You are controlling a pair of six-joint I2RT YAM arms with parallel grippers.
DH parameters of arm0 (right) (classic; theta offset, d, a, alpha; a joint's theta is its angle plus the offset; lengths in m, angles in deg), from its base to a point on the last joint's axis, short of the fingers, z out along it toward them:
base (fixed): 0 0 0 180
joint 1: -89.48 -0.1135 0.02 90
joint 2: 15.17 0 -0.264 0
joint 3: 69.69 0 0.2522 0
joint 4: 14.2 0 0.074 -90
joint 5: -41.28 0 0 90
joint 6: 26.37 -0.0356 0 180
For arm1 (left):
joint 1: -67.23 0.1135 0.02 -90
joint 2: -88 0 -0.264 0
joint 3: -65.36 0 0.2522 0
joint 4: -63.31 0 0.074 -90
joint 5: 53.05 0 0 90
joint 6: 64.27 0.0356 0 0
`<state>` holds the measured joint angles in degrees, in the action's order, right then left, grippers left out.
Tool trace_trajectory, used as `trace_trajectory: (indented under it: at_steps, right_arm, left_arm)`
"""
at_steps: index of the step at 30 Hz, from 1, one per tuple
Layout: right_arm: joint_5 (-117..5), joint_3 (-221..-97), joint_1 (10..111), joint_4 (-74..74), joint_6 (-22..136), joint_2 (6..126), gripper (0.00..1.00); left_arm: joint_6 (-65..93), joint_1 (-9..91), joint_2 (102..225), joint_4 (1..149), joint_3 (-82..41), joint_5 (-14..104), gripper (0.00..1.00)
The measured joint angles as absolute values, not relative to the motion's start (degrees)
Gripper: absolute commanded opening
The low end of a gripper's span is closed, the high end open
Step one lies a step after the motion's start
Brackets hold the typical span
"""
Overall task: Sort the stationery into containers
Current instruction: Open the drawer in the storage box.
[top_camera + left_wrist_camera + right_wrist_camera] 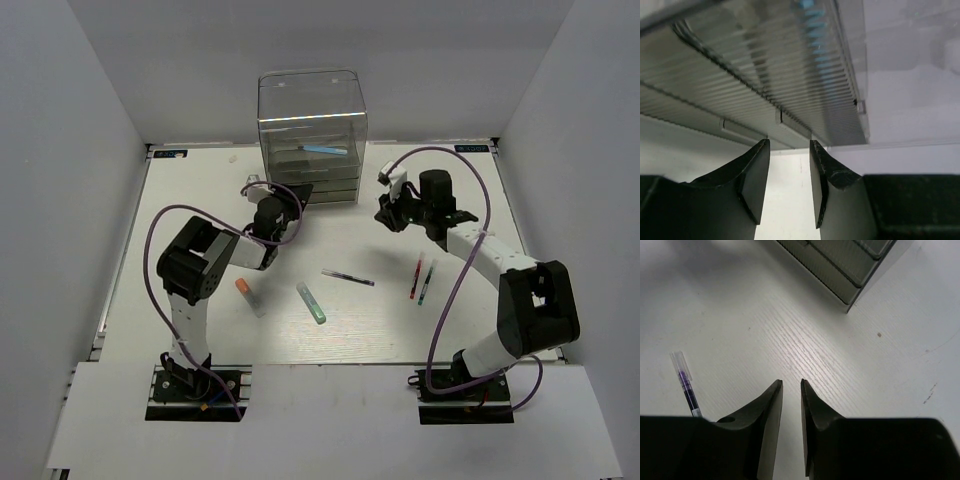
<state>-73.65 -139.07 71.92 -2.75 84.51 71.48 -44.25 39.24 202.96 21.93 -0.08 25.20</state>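
Observation:
The clear drawer unit (311, 135) stands at the back centre, with a light blue pen (325, 150) inside an upper drawer. My left gripper (293, 194) is open and empty, its tips right at the unit's lower front (790, 80); the light blue pen shows through the ribbed plastic (810, 22). My right gripper (393, 212) is narrowly open and empty, above bare table right of the unit (840, 265). On the table lie an orange-capped pen (245, 292), a green-tipped marker (311, 302), a thin dark pen (348, 277) (686, 385), a red pen (415, 277) and a teal pen (426, 282). A blue pen is in view.
White walls close in the table (200, 200) at the left, the right and the back. Purple cables loop over both arms.

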Motion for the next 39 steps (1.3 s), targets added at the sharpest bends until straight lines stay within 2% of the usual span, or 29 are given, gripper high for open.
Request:
trace_trajectory:
  at_steps: [5, 20, 26, 39]
  right_arm:
    - [-74.24, -137.65, 72.66, -2.66, 84.31, 71.43, 0.27]
    - [-74.92, -136.46, 73.41, -2.73, 84.75, 69.75, 0.27]
    - [-75.51, -136.03, 73.41, -2.68, 85.06, 69.51, 0.27]
    - [-76.89, -135.13, 73.41, -2.49, 85.82, 69.51, 0.31]
  left_arm:
    - [-45.14, 39.31, 204.84, 19.81, -1.52, 22.69, 0.46]
    - [-48.73, 39.29, 208.71, 14.22, -2.42, 19.32, 0.09]
    - [-49.34, 39.16, 208.75, 10.52, 0.40, 19.15, 0.04]
    - [-49.84, 37.56, 203.62, 4.64, 11.15, 19.80, 0.04]
